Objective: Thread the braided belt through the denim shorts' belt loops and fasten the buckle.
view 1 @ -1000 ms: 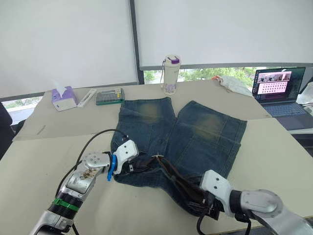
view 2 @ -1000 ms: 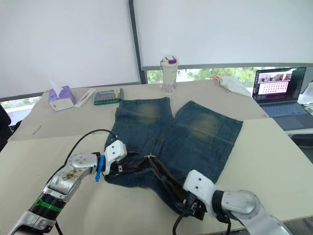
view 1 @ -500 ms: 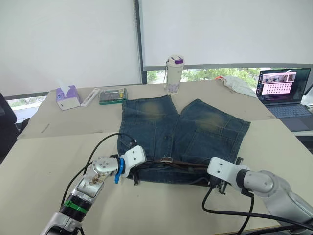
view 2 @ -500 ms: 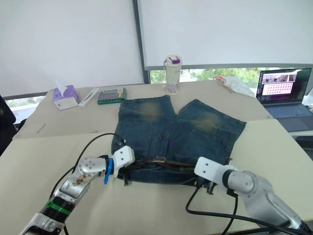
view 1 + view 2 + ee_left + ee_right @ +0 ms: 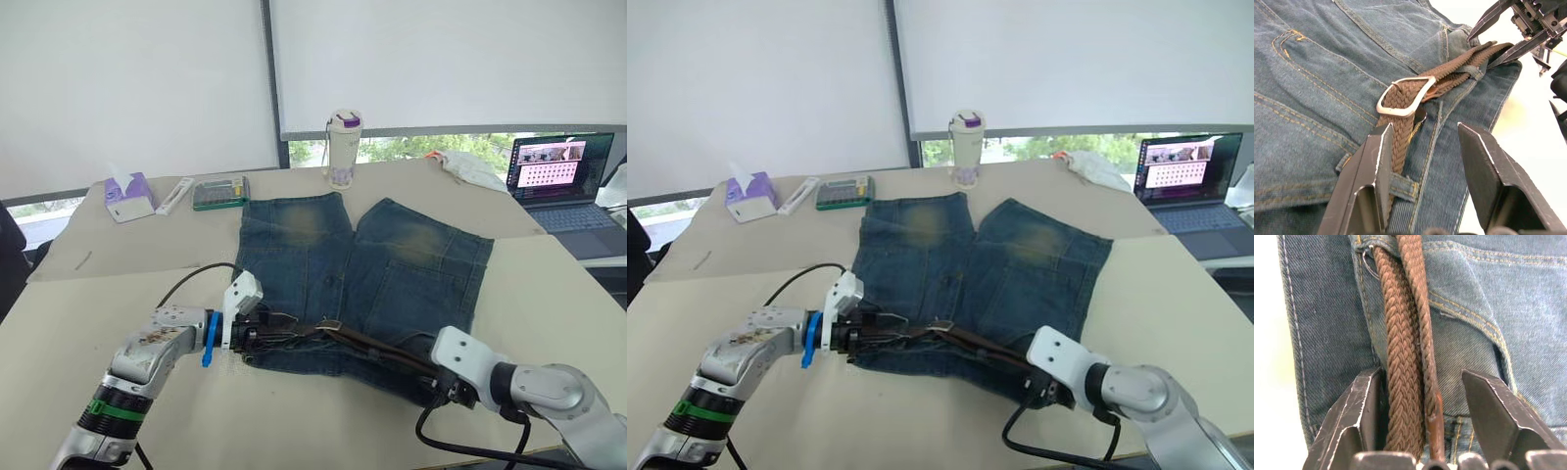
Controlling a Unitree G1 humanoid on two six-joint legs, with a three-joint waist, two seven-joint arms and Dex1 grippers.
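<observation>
Bright, even daylight — soft shadows, glare off the far windows

1. The left arm reaches forward from the near left, forearm angled toward the middle of the scene.
2. The left gripper (image 5: pixel 1422 161) has its two black fingers spread apart, pointing right.
3. The right arm comes in from the near right, its wrist turned toward the left.
4. The right gripper (image 5: pixel 1420 406) likewise has its fingers parted, low at the near edge.
</observation>
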